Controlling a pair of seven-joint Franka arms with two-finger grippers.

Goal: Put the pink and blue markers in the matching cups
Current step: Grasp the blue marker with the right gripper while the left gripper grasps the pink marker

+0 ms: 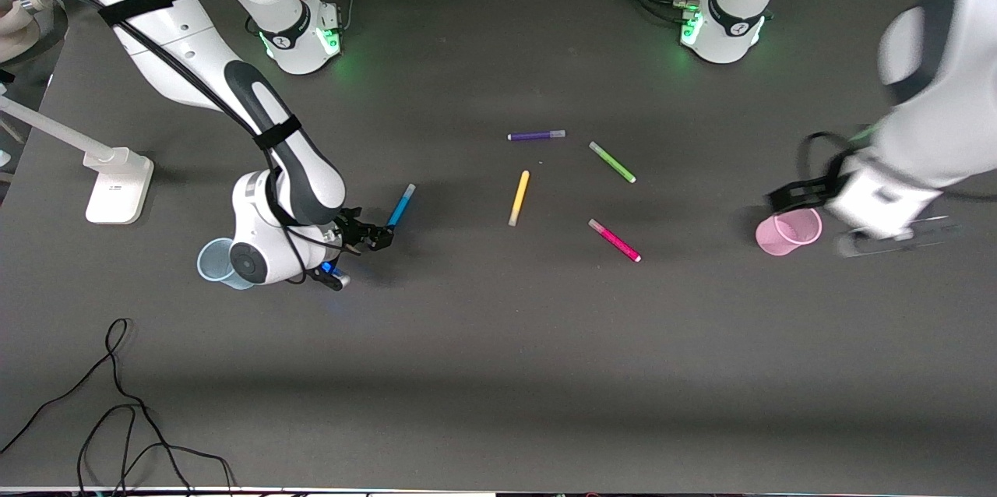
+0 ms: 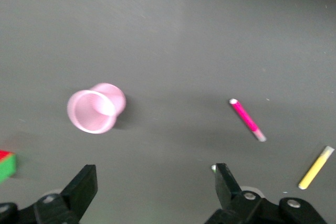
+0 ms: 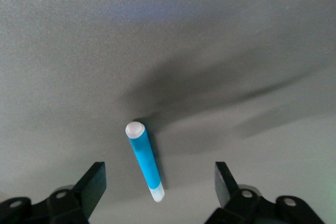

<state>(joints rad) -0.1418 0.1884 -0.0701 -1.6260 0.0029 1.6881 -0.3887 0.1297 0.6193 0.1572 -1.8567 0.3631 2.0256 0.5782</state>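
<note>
The blue marker (image 1: 401, 206) lies on the dark table; in the right wrist view (image 3: 144, 160) its pale end sits between my fingers, untouched. My right gripper (image 1: 375, 236) (image 3: 157, 182) is open just over that end. The pale blue cup (image 1: 216, 262) stands upright beside the right wrist, partly hidden by it. The pink marker (image 1: 614, 240) (image 2: 247, 120) lies flat mid-table. The pink cup (image 1: 788, 230) (image 2: 94, 111) stands upright toward the left arm's end. My left gripper (image 1: 903, 238) (image 2: 156, 182) is open and empty above the table beside the pink cup.
A purple marker (image 1: 536, 135), a green marker (image 1: 612, 162) and a yellow marker (image 1: 519, 198) (image 2: 316, 167) lie mid-table, farther from the front camera than the pink marker. A white stand (image 1: 117, 185) sits at the right arm's end. Black cables (image 1: 117, 403) trail near the front edge.
</note>
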